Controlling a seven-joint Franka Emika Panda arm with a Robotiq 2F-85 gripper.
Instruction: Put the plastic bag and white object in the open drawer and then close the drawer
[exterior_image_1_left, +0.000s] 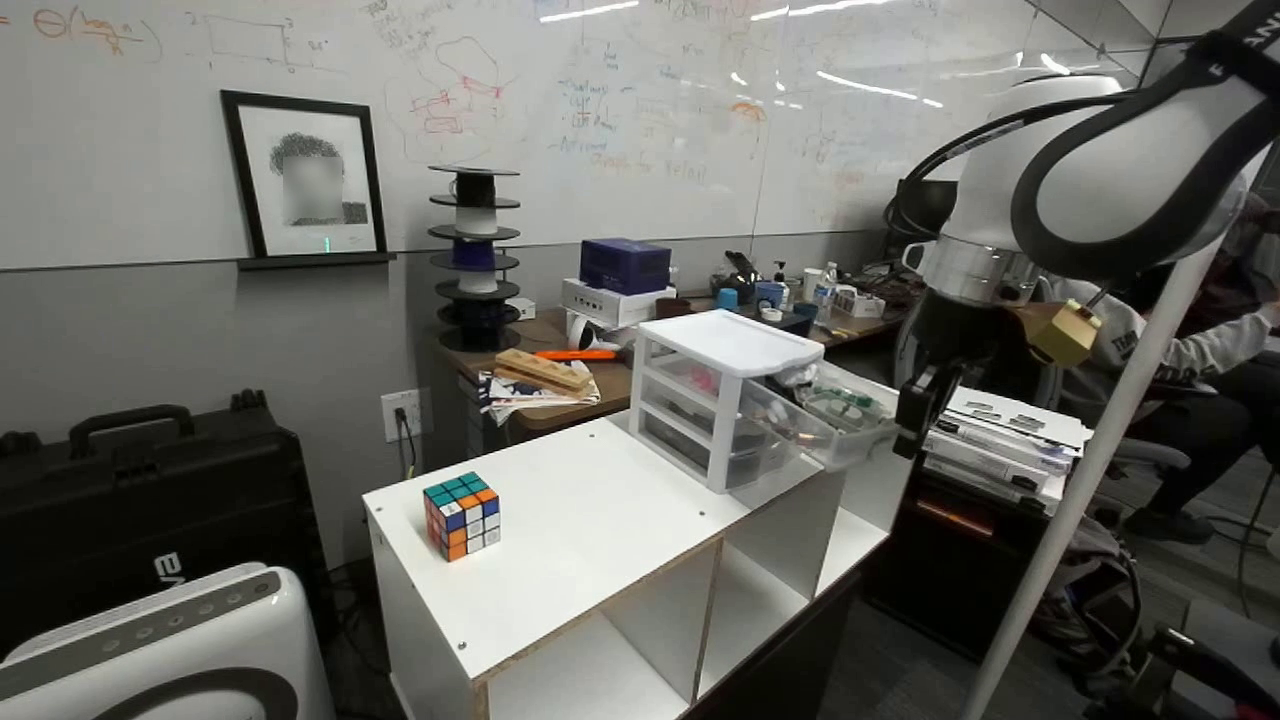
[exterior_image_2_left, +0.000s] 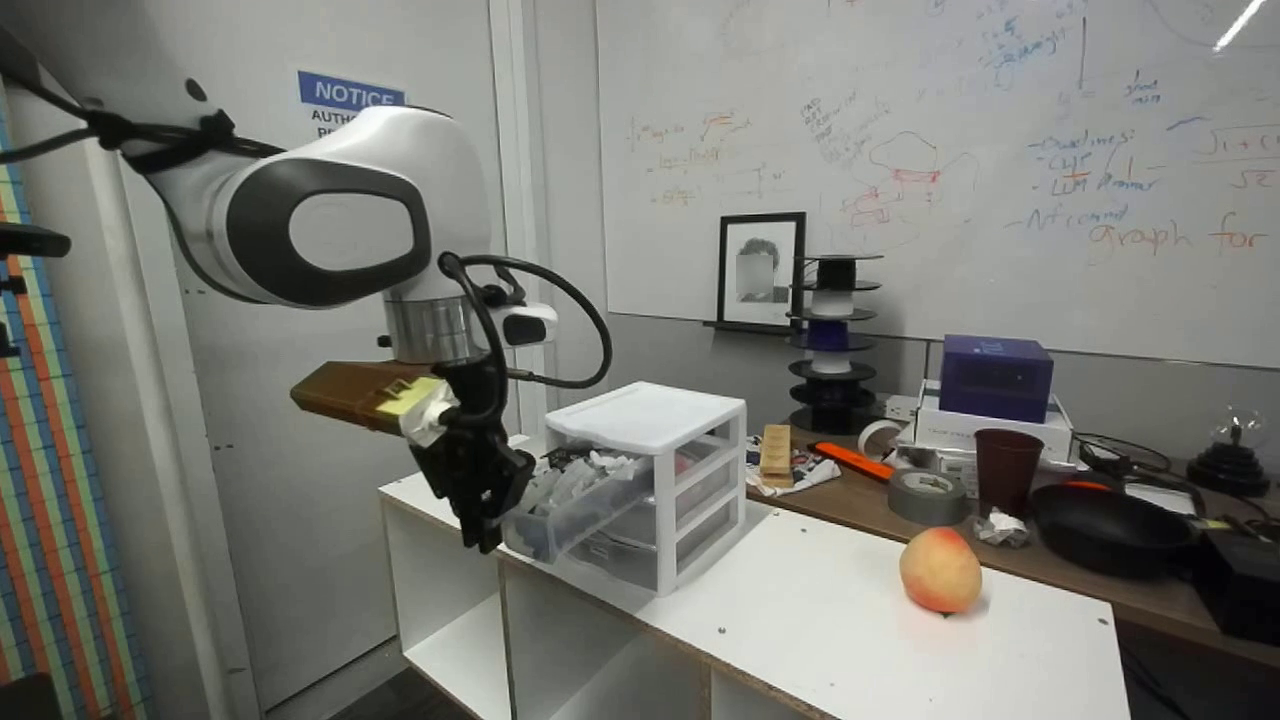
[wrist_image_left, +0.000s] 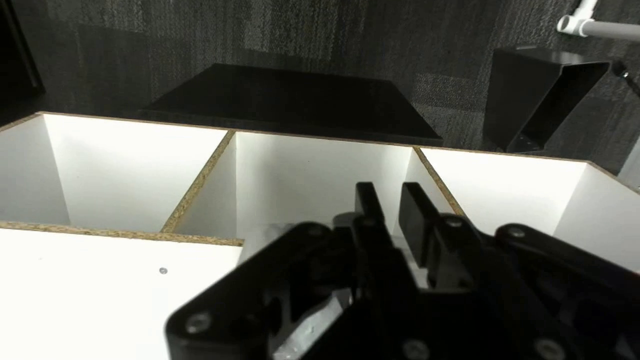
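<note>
The small white three-drawer unit (exterior_image_1_left: 735, 340) stands on the white shelf cabinet, also in an exterior view (exterior_image_2_left: 645, 405). Its top translucent drawer (exterior_image_1_left: 855, 450) is pulled out, seen also in an exterior view (exterior_image_2_left: 530, 535). Bunched clear plastic, seemingly the plastic bag (exterior_image_2_left: 585, 478), lies in the drawer with a green item (exterior_image_1_left: 845, 398). I cannot pick out the white object. My gripper (exterior_image_2_left: 483, 540) points down just outside the drawer's front; contact cannot be told. In the wrist view its fingers (wrist_image_left: 389, 195) are partly apart with nothing between them.
The white shelf cabinet (exterior_image_1_left: 560, 520) has open compartments facing front. A Rubik's cube (exterior_image_1_left: 462, 515) shows on it in an exterior view, a peach (exterior_image_2_left: 940, 570) in an exterior view. A cluttered desk (exterior_image_2_left: 880, 525) stands behind. A paper stack (exterior_image_1_left: 1000, 440) is beyond the gripper.
</note>
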